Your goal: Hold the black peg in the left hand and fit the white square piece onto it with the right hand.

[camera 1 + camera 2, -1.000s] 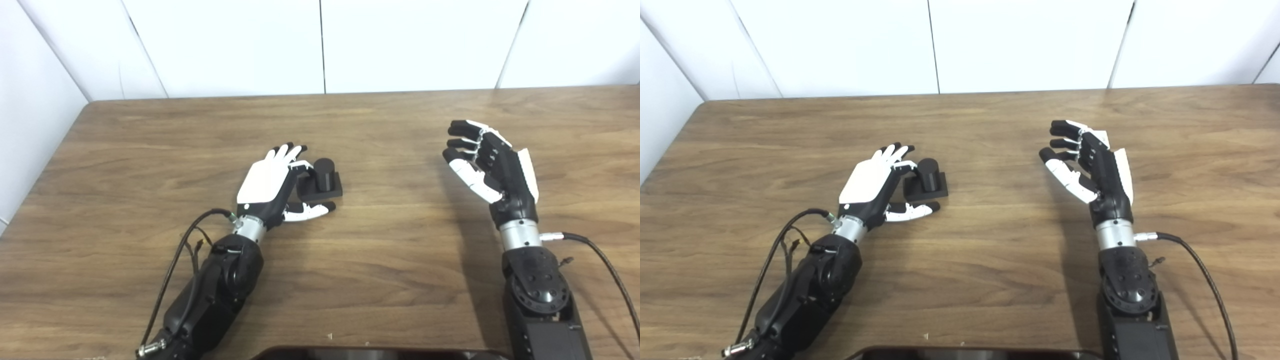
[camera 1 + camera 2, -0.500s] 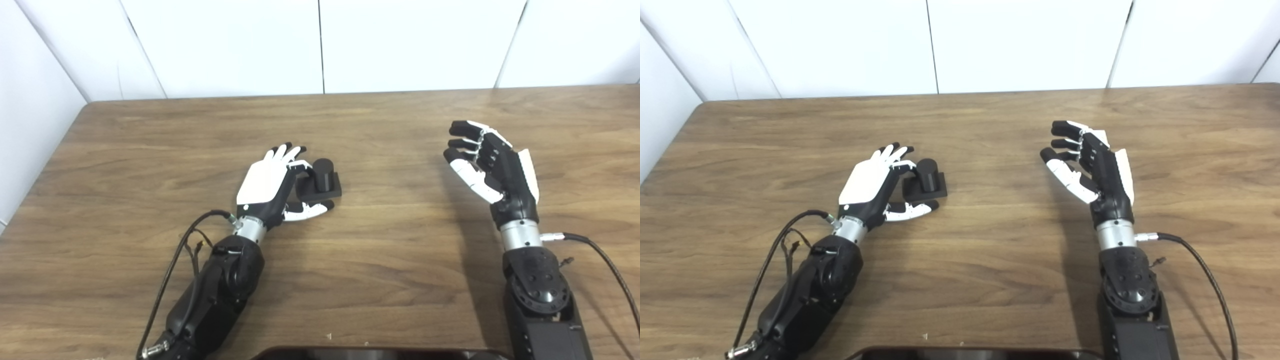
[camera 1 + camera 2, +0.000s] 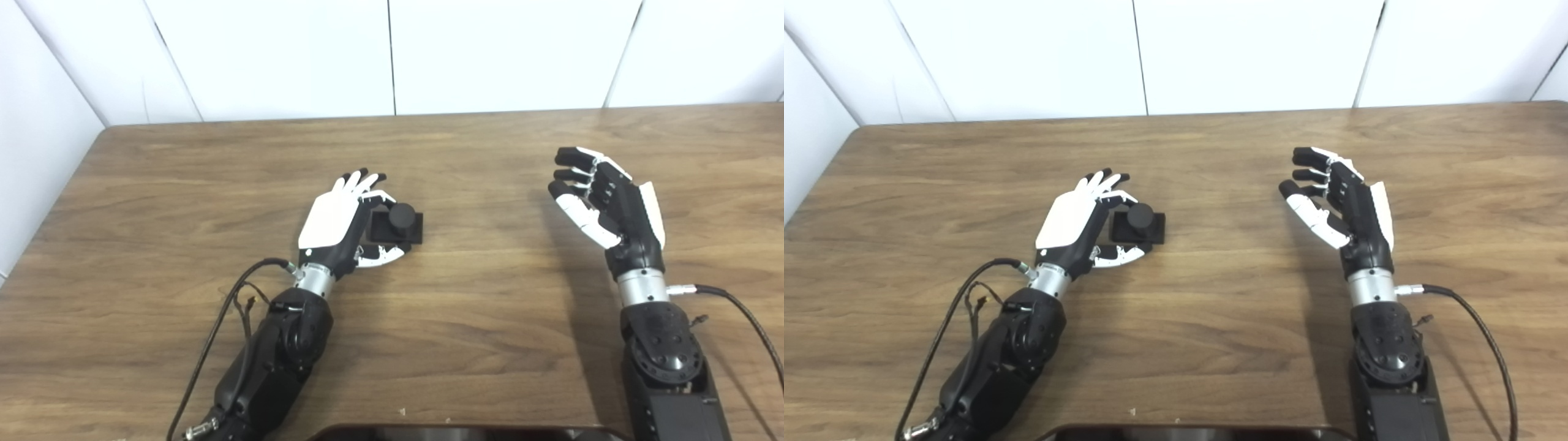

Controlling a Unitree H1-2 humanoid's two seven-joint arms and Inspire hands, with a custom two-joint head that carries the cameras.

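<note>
Left hand (image 3: pixel 343 223): back turned up, fingers and thumb part open around the black peg (image 3: pixel 397 223), which is tilted at the wooden table's (image 3: pixel 184 184) middle.
Right hand (image 3: pixel 603 199): raised at the right, fingers loosely curled apart, holding nothing.

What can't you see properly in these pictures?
- White square piece: almost all hidden behind the right robot hand.
- Black peg: its near left side is hidden by the left robot hand; the grip is unclear.
- Right robot hand: its back faces away.
- Dark object: cut off by the bottom edge.
</note>
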